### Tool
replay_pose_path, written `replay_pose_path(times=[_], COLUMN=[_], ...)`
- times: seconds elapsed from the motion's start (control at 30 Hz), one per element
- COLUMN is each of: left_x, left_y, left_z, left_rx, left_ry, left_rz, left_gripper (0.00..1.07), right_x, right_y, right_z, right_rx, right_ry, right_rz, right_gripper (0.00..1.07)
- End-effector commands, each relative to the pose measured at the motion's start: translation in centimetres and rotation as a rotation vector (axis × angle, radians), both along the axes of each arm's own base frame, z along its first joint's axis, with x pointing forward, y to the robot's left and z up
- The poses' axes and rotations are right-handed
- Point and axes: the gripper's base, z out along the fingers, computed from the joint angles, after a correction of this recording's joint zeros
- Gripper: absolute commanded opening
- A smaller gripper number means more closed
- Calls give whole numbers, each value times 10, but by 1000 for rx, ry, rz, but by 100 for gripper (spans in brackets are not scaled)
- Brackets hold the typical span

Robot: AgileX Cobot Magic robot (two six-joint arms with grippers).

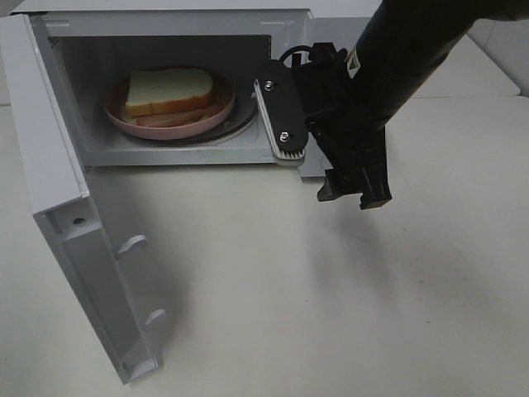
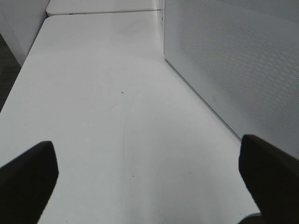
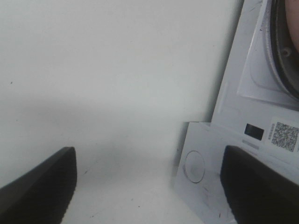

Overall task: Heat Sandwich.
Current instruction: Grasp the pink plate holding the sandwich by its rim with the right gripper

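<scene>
Sitting inside open microwave (image 1: 83,74), sandwich (image 1: 169,89) on pink plate (image 1: 124,121), right gripper (image 3: 149,186) spread outside, left gripper (image 2: 149,182) spread over table (image 2: 93,93).

A white microwave (image 1: 165,25) stands along the far edge of the white tabletop (image 1: 347,314), toward its far left corner. Its door (image 1: 70,215) is swung wide open to the left, and the inner face shows two latch hooks (image 1: 132,245). Inside the cavity a round pink plate (image 1: 150,130) sits on the turntable (image 1: 245,118). The left wrist view shows the grey outer face (image 2: 233,60) of the microwave's open door rising above the tabletop, and a second white table (image 2: 103,5) butted against the tabletop's edge. A QR-code label (image 3: 284,136) is stuck on the microwave's white body.
</scene>
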Motion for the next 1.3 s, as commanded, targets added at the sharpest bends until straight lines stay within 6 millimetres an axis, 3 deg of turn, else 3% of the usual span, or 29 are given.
replay_pose_path(times=[0.03, 0.53, 1.3], left_x=[-2, -2, -2], left_y=[0, 0, 0], left_z=[0, 0, 0], left_rx=[2, 2, 1], left_ry=[-26, -26, -26], left_rz=[2, 2, 2], left_gripper=[98, 98, 98], right_x=[4, 18, 56], right_y=[10, 35, 73], right_z=[-1, -7, -20], right_rx=[22, 63, 134], right_ry=[-20, -25, -94], right_rz=[9, -16, -4], right_gripper=[81, 81, 80])
